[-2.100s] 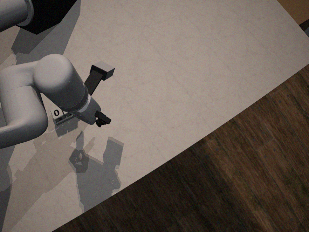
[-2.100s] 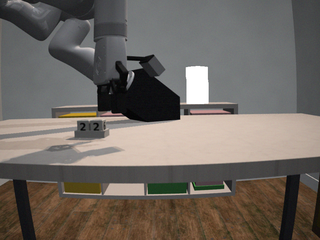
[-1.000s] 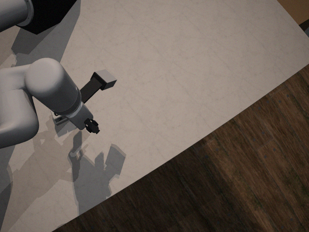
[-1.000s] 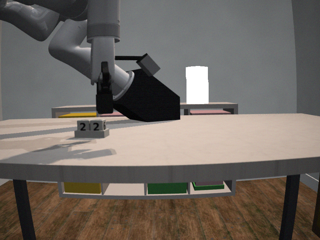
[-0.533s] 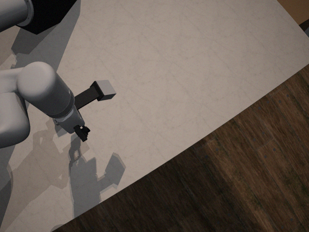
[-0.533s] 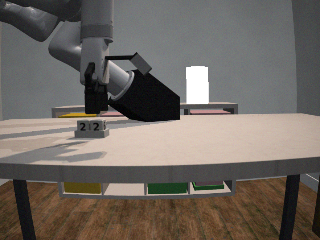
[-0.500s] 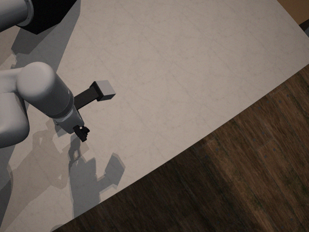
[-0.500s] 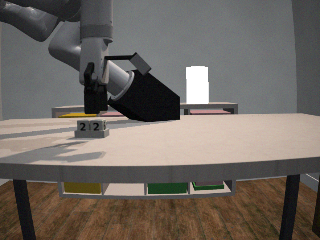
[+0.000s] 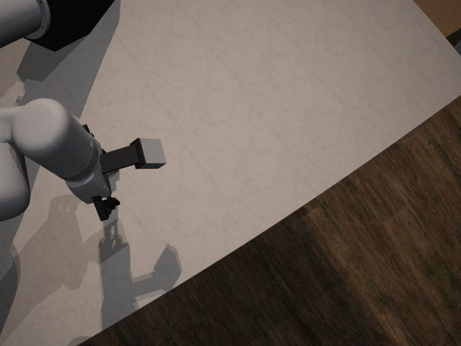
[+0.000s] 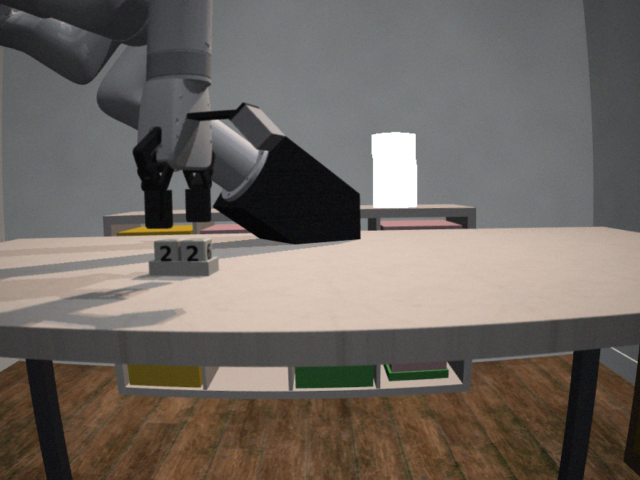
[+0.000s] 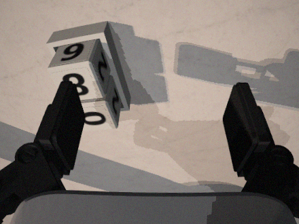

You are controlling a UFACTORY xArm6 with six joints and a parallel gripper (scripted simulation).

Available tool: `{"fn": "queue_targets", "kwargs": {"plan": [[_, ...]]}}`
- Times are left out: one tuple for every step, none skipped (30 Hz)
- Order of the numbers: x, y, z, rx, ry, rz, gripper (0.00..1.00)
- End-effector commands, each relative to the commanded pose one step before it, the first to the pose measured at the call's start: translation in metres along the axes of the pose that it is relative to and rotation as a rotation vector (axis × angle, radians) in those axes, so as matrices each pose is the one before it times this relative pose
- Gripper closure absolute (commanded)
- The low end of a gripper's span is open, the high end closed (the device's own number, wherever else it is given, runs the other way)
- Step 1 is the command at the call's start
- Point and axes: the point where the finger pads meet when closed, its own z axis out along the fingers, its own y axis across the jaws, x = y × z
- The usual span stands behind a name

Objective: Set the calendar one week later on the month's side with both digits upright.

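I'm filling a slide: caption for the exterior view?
Open end effector above two cubes, both showing 2, in a tray.

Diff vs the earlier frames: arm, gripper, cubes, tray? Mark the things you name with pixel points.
The gripper [image 10: 178, 209] [image 11: 153, 99] shifted toward the left of the exterior view and turned, its fingers now seen apart there. Nothing was gripped or released. The tray [image 10: 178, 267] [image 11: 119, 72] and both cubes, reading 22, stayed put.
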Motion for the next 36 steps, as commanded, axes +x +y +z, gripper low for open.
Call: {"fn": "queue_targets", "kwargs": {"plan": [[-0.00148, 0.00079, -0.00082, -0.00263, 0.00239, 0.01210, 0.00], [-0.00025, 0.00003, 0.00000, 0.00000, 0.00000, 0.01471, 0.00], [-0.00040, 0.00006, 0.00000, 0.00000, 0.00000, 0.02394, 0.00], [-0.00054, 0.00009, 0.00000, 0.00000, 0.00000, 0.03235, 0.00], [-0.00064, 0.00013, 0.00000, 0.00000, 0.00000, 0.03867, 0.00], [-0.00069, 0.00017, 0.00000, 0.00000, 0.00000, 0.04204, 0.00], [-0.00068, 0.00020, 0.00000, 0.00000, 0.00000, 0.04204, 0.00], [-0.00062, 0.00020, 0.00000, 0.00000, 0.00000, 0.03867, 0.00], [-0.00263, 0.00100, -0.00001, 0.00000, 0.00000, 0.02197, 0.00], [-0.00520, 0.00209, -0.00002, 0.00000, 0.00000, 0.00000, 0.00], [-0.00318, 0.00128, -0.00001, 0.00000, 0.00000, 0.00000, 0.00], [-0.00137, 0.00055, 0.00000, 0.00000, 0.00000, 0.00000, 0.00], [0.00000, 0.00000, 0.00000, 0.00000, 0.00000, 0.00000, 0.00], [0.00000, 0.00000, 0.00000, 0.00000, 0.00000, 0.00000, 0.00], [-0.00022, 0.00009, 0.00000, 0.00000, 0.00000, 0.00000, 0.00], [-0.00002, 0.00001, 0.00000, 0.00000, 0.00000, 0.00104, 0.00], [-0.00010, 0.00004, 0.00000, 0.00000, 0.00000, 0.00639, 0.00], [-0.00023, 0.00010, 0.00000, 0.00000, 0.00000, 0.01476, 0.00], [-0.00037, 0.00016, 0.00000, 0.00000, 0.00000, 0.02402, 0.00], [-0.00050, 0.00023, 0.00000, 0.00000, 0.00000, 0.03247, 0.00], [-0.00058, 0.00029, 0.00000, 0.00000, 0.00000, 0.03881, 0.00], [-0.00062, 0.00034, 0.00000, 0.00000, 0.00000, 0.04219, 0.00], [-0.00061, 0.00037, 0.00000, 0.00000, 0.00000, 0.04219, 0.00], [-0.00054, 0.00036, 0.00000, 0.00000, 0.00000, 0.03881, 0.00], [-0.00241, 0.00174, -0.00001, 0.00000, 0.00000, 0.02111, 0.00], [-0.00440, 0.00331, -0.00002, 0.00000, 0.00000, 0.00000, 0.00], [-0.00269, 0.00203, -0.00001, 0.00000, 0.00000, 0.00000, 0.00], [-0.00117, 0.00087, 0.00000, -0.00001, 0.00000, 0.00000, 0.00], [-0.00019, 0.00014, 0.00000, 0.00000, 0.00000, 0.00000, 0.00], [0.00000, 0.00000, 0.00000, 0.00000, 0.00000, 0.00000, 0.00], [0.00000, 0.00000, 0.00000, 0.00000, 0.00000, 0.00000, 0.00], [-0.00001, 0.00001, 0.00000, 0.00000, 0.00000, 0.00105, 0.00], [-0.00009, 0.00007, 0.00000, 0.00000, 0.00000, 0.00641, 0.00], [-0.00020, 0.00015, 0.00000, 0.00000, 0.00000, 0.01480, 0.00], [-0.00032, 0.00025, 0.00000, 0.00000, 0.00000, 0.02409, 0.00], [-0.00042, 0.00035, 0.00000, 0.00000, 0.00000, 0.03256, 0.00]]}}
